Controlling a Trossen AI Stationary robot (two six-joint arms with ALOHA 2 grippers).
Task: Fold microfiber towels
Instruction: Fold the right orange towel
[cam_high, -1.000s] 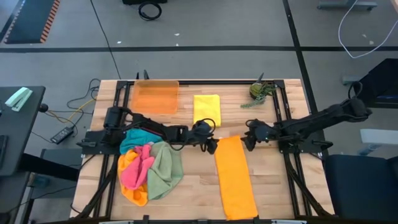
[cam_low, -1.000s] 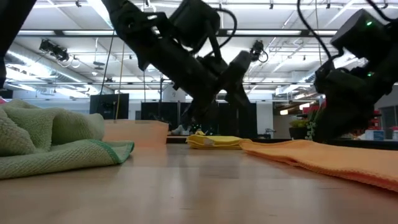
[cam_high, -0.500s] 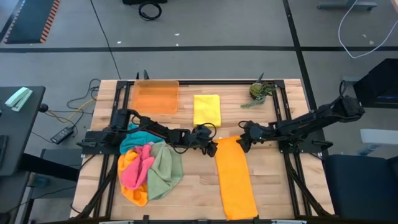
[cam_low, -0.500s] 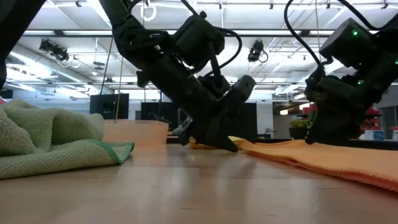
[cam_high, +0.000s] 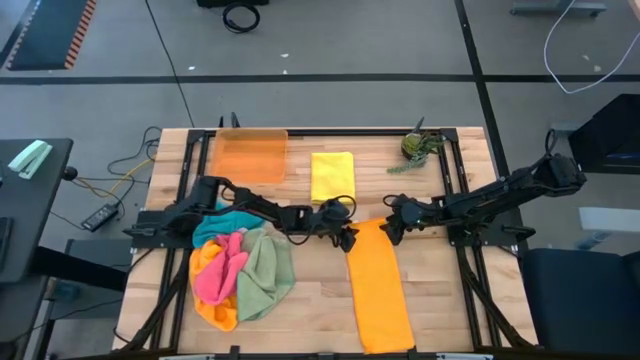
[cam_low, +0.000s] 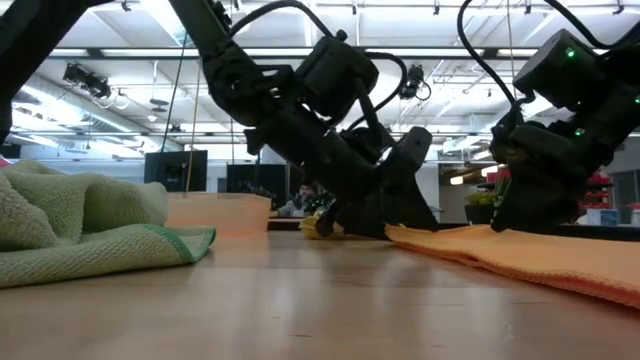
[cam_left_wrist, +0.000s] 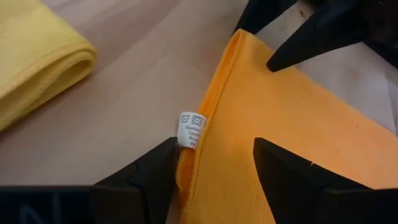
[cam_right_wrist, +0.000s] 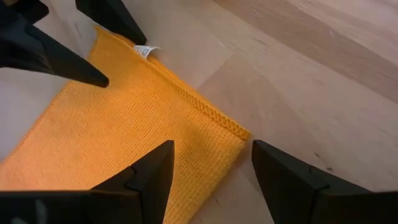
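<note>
An orange towel (cam_high: 378, 285), folded into a long strip, lies flat on the table with its short far end toward the middle. My left gripper (cam_high: 347, 240) stands open at the far left corner, its fingers (cam_left_wrist: 158, 171) on either side of the hemmed edge that carries a small white tag (cam_left_wrist: 191, 129). My right gripper (cam_high: 386, 232) is open at the far right corner (cam_right_wrist: 239, 132), one finger over the cloth and one over the wood. A folded yellow towel (cam_high: 333, 176) lies farther back. Several more towels form a pile (cam_high: 240, 272) at the near left. My left gripper comes slanting down from the table's left, its open fingers straddling the tagged edge (cam_left_wrist: 202, 140). Whether the tips touch the cloth I cannot tell. My right gripper comes slanting down from the right over the corner. Whether it touches I cannot tell.
A translucent orange tray (cam_high: 250, 155) stands at the far left. A small potted plant (cam_high: 418, 147) is at the far right. Black frame rails (cam_high: 455, 180) run along the table's sides. Bare wood shows between the pile and the orange strip.
My left gripper has come down and toward the table's right edge, reaching the orange towel's far left corner. My right gripper has shifted a little toward the far right corner and then kept still. The towel lies as before.
</note>
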